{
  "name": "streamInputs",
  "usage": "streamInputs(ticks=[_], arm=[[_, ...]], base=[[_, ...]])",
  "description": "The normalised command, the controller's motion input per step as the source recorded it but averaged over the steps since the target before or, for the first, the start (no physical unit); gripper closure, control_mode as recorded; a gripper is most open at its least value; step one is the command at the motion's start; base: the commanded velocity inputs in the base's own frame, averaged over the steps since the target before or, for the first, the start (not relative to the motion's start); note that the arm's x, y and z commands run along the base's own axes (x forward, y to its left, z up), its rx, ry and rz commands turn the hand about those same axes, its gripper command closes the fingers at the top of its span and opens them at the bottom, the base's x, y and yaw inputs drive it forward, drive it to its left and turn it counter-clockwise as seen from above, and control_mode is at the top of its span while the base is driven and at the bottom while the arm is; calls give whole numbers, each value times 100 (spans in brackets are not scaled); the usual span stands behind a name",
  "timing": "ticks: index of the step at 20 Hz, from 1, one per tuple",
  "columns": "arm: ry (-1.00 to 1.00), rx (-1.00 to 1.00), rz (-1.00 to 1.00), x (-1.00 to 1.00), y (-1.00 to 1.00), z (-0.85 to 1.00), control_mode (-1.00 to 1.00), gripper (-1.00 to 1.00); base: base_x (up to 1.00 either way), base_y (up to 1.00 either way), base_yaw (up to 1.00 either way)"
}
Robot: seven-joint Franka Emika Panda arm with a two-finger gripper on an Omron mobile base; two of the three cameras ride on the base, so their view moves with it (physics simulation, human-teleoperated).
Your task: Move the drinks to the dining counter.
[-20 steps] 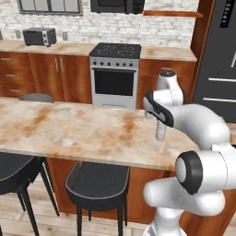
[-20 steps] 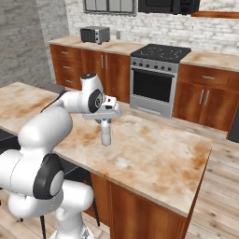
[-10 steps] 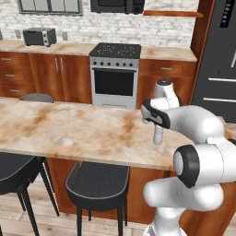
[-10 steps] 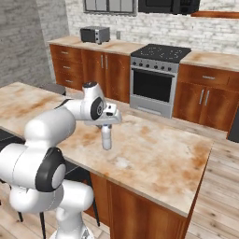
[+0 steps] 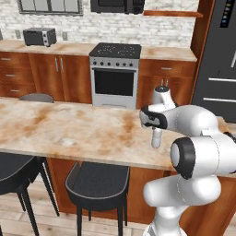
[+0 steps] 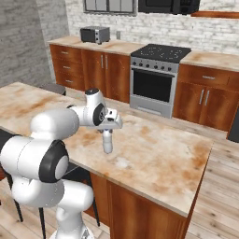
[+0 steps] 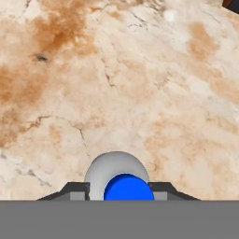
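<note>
Blue-capped bottle [image 7: 122, 184] hangs upright in the tool [image 7: 119, 190], jaws clamped at its neck, base close above the dining counter [image 6: 154, 154], positioned for vertical set-down so that it stands stable.

One bottle [image 6: 108, 141], three stools [image 5: 97, 181], one oven [image 5: 114, 74], one toaster [image 5: 40, 36].
</note>
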Motion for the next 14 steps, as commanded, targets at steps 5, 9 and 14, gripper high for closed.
streamInputs(ticks=[5,9,14], arm=[[0,2,0,4,0,-36,-100,100],[0,5,0,0,0,-43,-100,100],[0,5,0,0,7,-41,-100,-100]], base=[[0,0,0],[0,0,0],[0,0,0]])
